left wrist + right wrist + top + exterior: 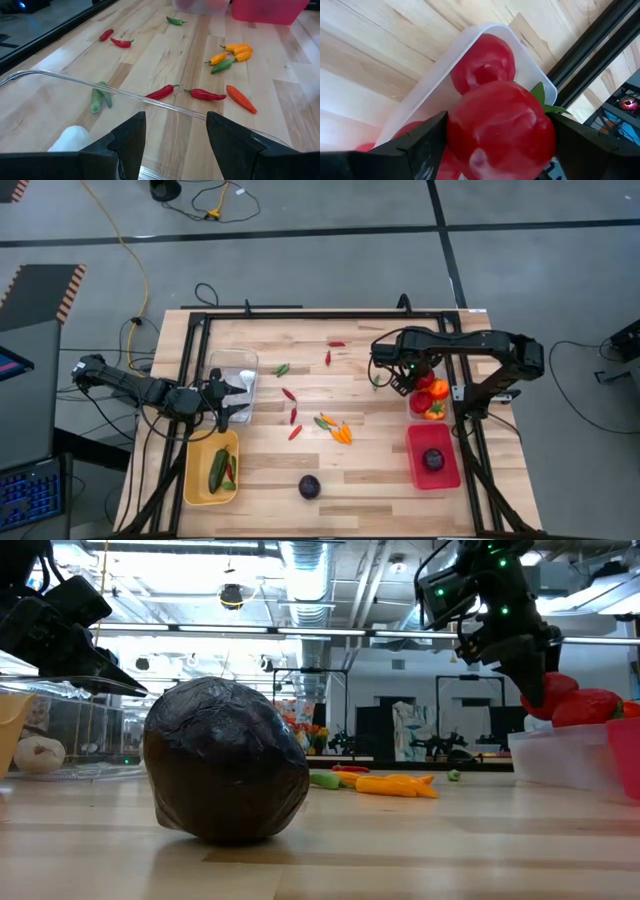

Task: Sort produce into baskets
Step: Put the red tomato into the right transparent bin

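My right end effector (495, 137) grips a tomato (501, 131) over the clear bin (427, 97) at the bench's right, ready to drop it, while my left end effector (176, 135) waits open.

overhead and table-level views share the table (400, 480).

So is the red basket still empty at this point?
No. The red basket holds one dark purple round, seen from above.
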